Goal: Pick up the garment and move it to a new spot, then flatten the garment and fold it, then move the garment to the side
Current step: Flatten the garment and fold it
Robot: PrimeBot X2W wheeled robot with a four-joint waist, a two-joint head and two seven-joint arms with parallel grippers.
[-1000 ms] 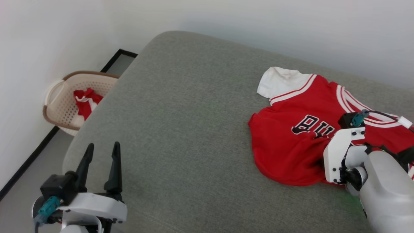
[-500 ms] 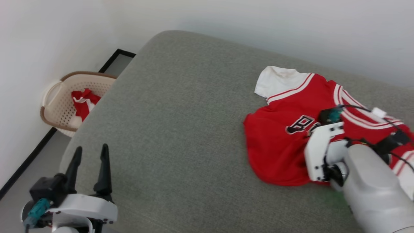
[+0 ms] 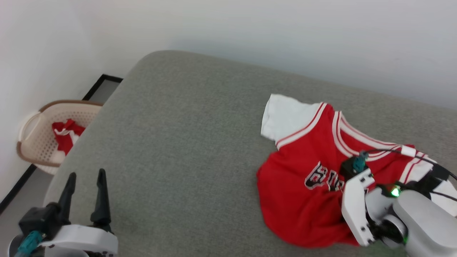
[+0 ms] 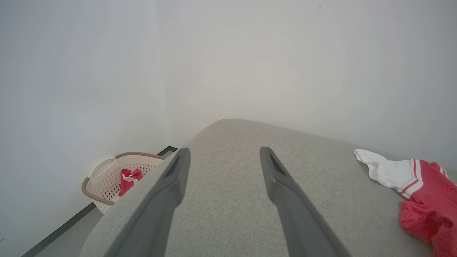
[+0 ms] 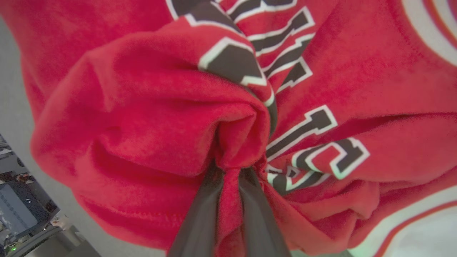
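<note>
The garment [image 3: 303, 160], a red T-shirt with white sleeves and black lettering, lies rumpled on the right part of the grey cushion [image 3: 185, 142]. My right gripper [image 5: 232, 171] is shut on a bunched fold of its red front [image 5: 142, 125], just under the lettering. In the head view the white right wrist [image 3: 357, 207] covers those fingers. My left gripper [image 3: 87, 174] stands open and holds nothing at the cushion's near left corner, far from the shirt. The left wrist view has that gripper [image 4: 225, 151] above bare cushion, with the shirt's white sleeve [image 4: 385, 167] at the right edge.
A beige perforated laundry basket [image 3: 43, 132] with a red-and-white cloth [image 3: 66, 134] inside stands on the floor left of the cushion, against the white wall. The basket [image 4: 114, 175] is also in the left wrist view. Bare cushion lies between the two grippers.
The head camera has shifted, so everything sits lower and further left. The right wrist has come in over the shirt's front, and the fabric around it is more gathered.
</note>
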